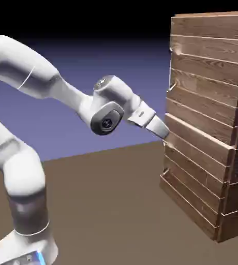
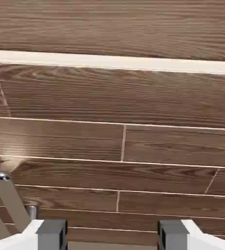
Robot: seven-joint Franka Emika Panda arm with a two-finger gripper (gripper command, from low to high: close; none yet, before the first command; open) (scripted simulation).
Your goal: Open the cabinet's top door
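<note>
The cabinet [image 1: 229, 207], a tall box of dark brown planks, stands at the exterior view's right. Its top door [image 1: 204, 93] is the larger upper plank panel and looks flush with the cabinet front. My gripper [image 1: 165, 133] reaches right, and its tip is at the lower door's upper part. In the hand view, planks of the lower door [image 2: 134, 97] fill most of the picture. The silver handle [image 2: 7, 195] slants at the lower left, just left of my left fingertip [image 2: 51, 234]. My gripper [image 2: 112, 237] is open, with only wood showing between the fingertips.
The shorter lower panel [image 1: 188, 191] sits under the top door. The brown table [image 1: 105, 196] stretches between the robot's base and the cabinet. A pale band [image 2: 109, 61] crosses the wood near the hand view's top.
</note>
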